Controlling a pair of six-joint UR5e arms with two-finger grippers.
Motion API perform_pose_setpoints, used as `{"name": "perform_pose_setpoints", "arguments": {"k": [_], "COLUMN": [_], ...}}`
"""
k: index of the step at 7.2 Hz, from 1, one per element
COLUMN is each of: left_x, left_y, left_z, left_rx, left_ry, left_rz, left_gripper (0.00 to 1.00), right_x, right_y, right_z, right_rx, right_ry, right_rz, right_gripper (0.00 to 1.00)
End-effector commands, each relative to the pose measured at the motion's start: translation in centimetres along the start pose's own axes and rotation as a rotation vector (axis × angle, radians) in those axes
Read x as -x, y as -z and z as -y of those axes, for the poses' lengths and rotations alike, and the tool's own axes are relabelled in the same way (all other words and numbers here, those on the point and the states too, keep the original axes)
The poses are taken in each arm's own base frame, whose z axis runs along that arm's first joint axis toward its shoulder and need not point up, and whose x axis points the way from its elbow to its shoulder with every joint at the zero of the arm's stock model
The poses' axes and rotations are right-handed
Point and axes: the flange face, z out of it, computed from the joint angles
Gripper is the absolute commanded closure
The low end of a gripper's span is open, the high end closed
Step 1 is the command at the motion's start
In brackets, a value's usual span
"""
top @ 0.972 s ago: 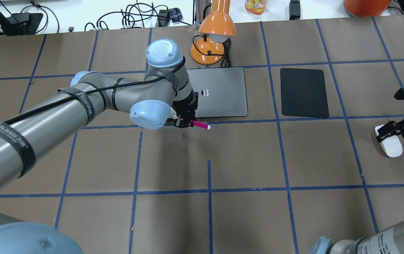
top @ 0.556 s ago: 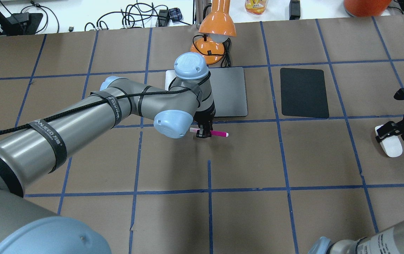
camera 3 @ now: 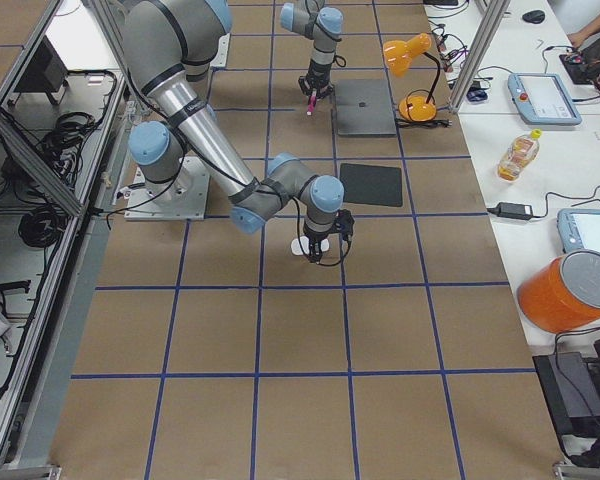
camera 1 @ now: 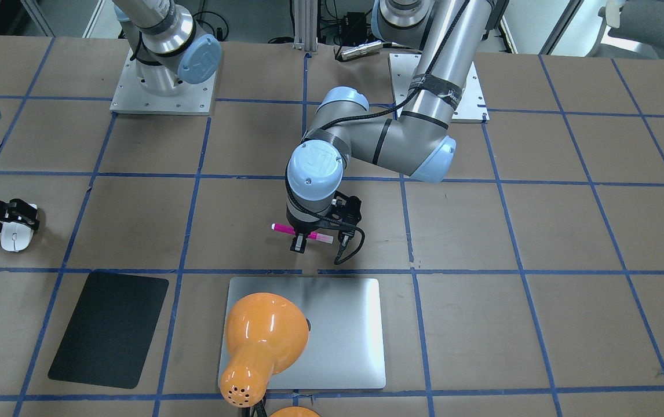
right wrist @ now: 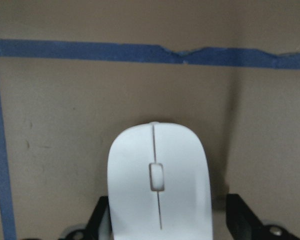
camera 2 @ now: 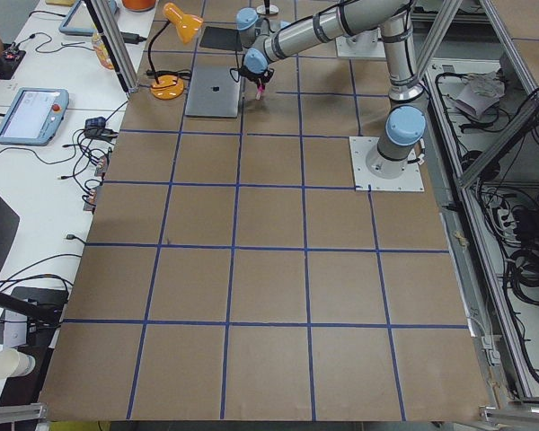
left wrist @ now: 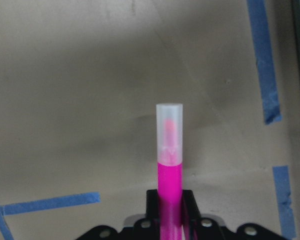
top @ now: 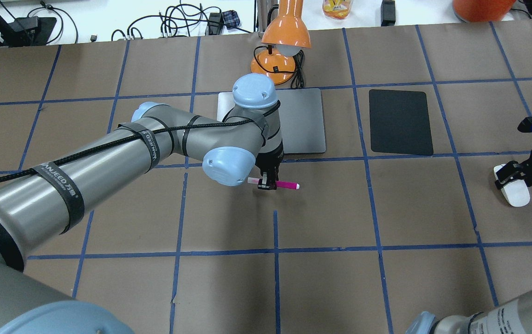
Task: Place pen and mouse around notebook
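Observation:
My left gripper (top: 266,183) is shut on the magenta pen (top: 285,185), holding it level and low over the brown paper. The pen's clear cap (left wrist: 169,135) points forward in the left wrist view. Pen and gripper (camera 1: 303,242) are just off the near long edge of the silver notebook (top: 301,120), about a hand's width from it (camera 1: 343,330). Far to the right, the white mouse (top: 515,194) lies on the table. My right gripper (top: 519,172) stands open astride its far end. In the right wrist view a gap shows between the mouse (right wrist: 160,170) and one finger (right wrist: 240,220).
An orange desk lamp (top: 281,51) stands behind the notebook, its shade (camera 1: 262,336) overhanging the slab in the front view. A black mat (top: 400,121) lies right of the notebook. Cables and a bottle line the far edge. Blue tape squares mark the paper.
My left arm carried the pen away from the notebook's edge toward the robot and slightly right, turning it level. The right gripper and mouse have barely moved.

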Motion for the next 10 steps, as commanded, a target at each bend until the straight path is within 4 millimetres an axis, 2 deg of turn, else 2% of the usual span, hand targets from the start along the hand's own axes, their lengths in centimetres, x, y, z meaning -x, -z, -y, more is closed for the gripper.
{"name": "perform_pose_setpoints", "arguments": {"k": [1, 2, 3, 4, 5, 7, 9, 10], "left_x": [-0.2, -0.7, -1.1, -1.0, -0.7, 1.4, 4.6, 6.6], "left_y": [1.2, 2.1, 4.8, 9.6, 15.2, 23.4, 27.4, 29.0], "left_z": [0.4, 1.1, 2.5, 3.3, 4.1, 6.5, 10.4, 12.0], "left_rx": [0.002, 0.005, 0.006, -0.005, -0.02, -0.046, -0.047, -0.06], "left_ry": [-0.038, -0.114, -0.194, -0.344, -0.471, -0.848, -0.941, -1.105], "left_rz": [-0.019, -0.043, -0.082, -0.165, -0.22, -0.154, -0.128, -0.126], "left_gripper": [0.0, 0.0, 0.0, 0.0, 0.0, 0.0, 0.0, 0.0], "right_x": [0.2, 0.3, 0.3, 0.3, 0.2, 0.5, 2.6, 5.2], "right_y": [0.4, 0.7, 0.7, 0.7, 0.8, 2.4, 4.7, 5.9], "right_z": [0.1, 0.1, 0.2, 0.1, 0.1, 0.3, 2.2, 4.2], "right_rx": [-0.004, -0.007, -0.006, -0.001, 0.0, -0.024, -0.06, -0.081], "right_ry": [0.004, 0.007, 0.007, 0.007, 0.007, 0.011, 0.034, 0.022], "right_rz": [-0.007, -0.012, -0.016, -0.017, -0.02, -0.04, -0.076, -0.093], "right_gripper": [0.34, 0.37, 0.37, 0.42, 0.44, 0.43, 0.43, 0.43]}}
